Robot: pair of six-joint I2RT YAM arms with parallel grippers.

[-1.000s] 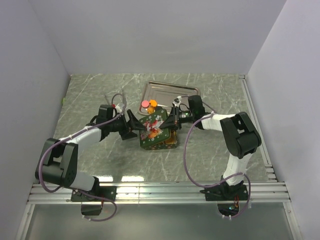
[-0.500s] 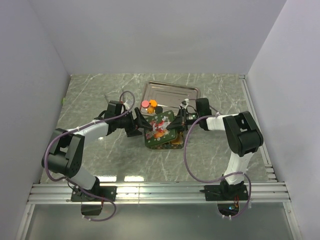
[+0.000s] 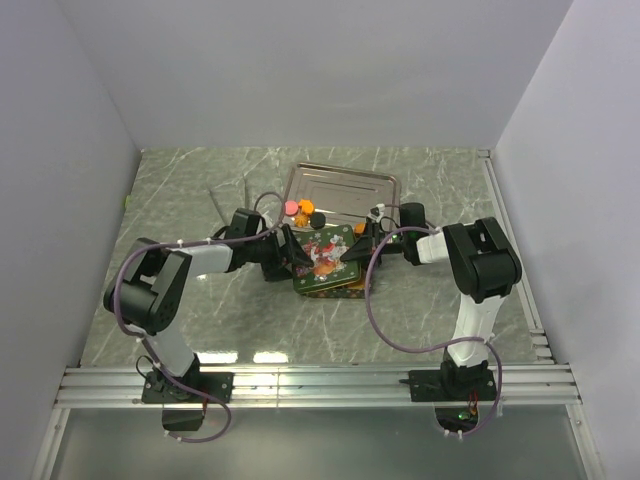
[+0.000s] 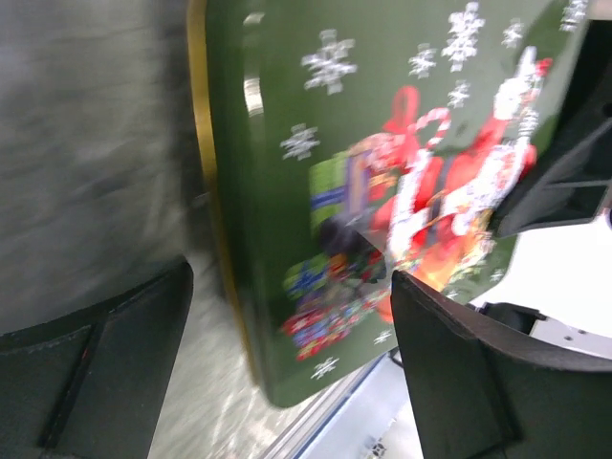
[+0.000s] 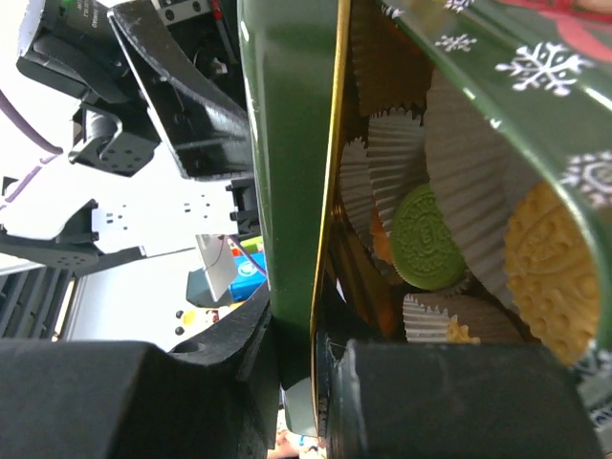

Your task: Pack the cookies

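**Lid ajar over the cookie tin on a marbled table**

The right gripper (image 5: 304,349) has its jaws nipped onto the gold edge of the green Christmas lid (image 4: 382,143), which stands slightly clear of the tin (image 5: 545,105). The left gripper (image 4: 287,287) has its fingers wide apart with the lid's opposite corner between them; whether they touch it cannot be told. Through the gap, a green cookie (image 5: 427,236) and a yellow cookie (image 5: 555,277) lie among white pleated paper cups (image 5: 382,143). Four loose cookies (image 3: 304,210), one pink-red, two orange and one black, sit by the near left corner of a steel tray (image 3: 345,185). Everything rests on a grey-green marbled table (image 3: 180,190) enclosed by plain white walls (image 3: 300,70), with an aluminium rail (image 3: 320,380) along its near edge.
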